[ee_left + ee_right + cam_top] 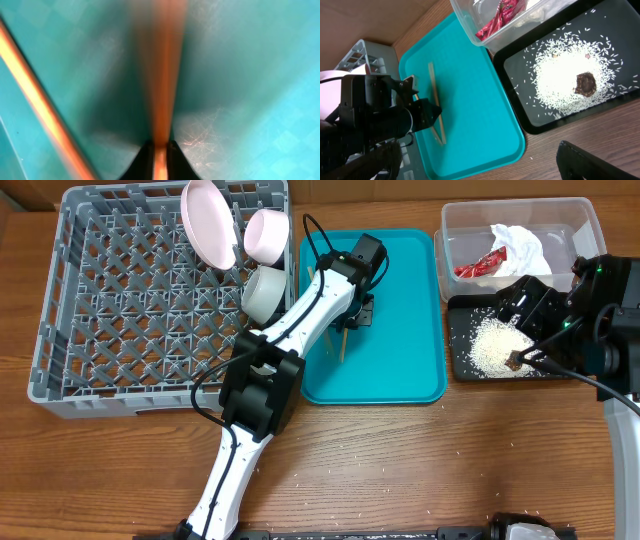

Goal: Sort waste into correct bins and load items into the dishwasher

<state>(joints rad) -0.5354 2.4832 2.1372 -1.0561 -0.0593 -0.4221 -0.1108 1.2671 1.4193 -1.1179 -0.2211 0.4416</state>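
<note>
My left gripper [356,314] is down on the teal tray [400,360] and is shut on one wooden chopstick [160,90]. The second chopstick [35,95] lies beside it on the tray; both show in the right wrist view [435,92]. My right gripper [527,356] hovers open and empty over the black tray [458,365], which holds white rice [560,82] and the brown lump [585,83]. The clear tub [455,225] holds the white napkin [518,245] and red wrapper [480,267]. The pink plate [208,222], pink bowl [267,235] and whitish-grey bowl [263,292] stand in the grey rack [120,310]. The white cup is at the rack's right edge.
The left arm [300,320] reaches across the rack's right corner onto the teal tray. A few rice grains lie on the wooden table [330,475] near the front. The rack's left and middle pegs are bare.
</note>
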